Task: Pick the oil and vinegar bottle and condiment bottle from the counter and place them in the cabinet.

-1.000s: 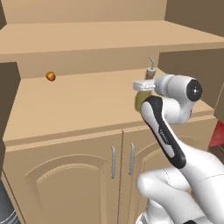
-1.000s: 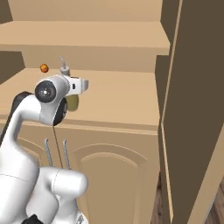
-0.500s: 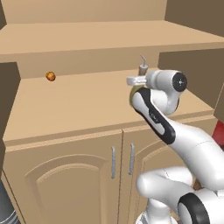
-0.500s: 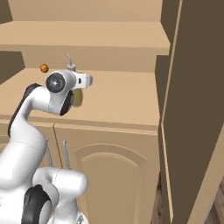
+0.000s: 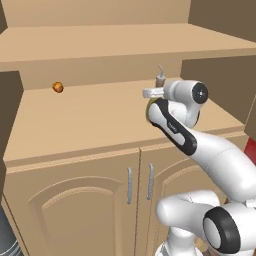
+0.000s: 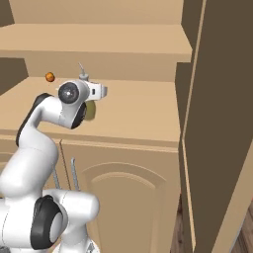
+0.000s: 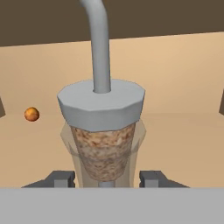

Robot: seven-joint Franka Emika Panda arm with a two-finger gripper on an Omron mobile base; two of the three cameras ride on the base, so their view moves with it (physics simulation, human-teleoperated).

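Carried deeper over the cabinet (image 5: 100,120) shelf since a second ago, the bottle (image 7: 103,131) stands upright, pinched in the gripper (image 7: 105,178); an orange ball (image 5: 58,87) sits well apart.

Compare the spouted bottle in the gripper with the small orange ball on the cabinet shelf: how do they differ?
The oil and vinegar bottle stands upright, tall, clamped in the gripper; the orange ball is tiny, round and lies free. The bottle is near the shelf's middle, the ball far left. Both are over the cabinet shelf.
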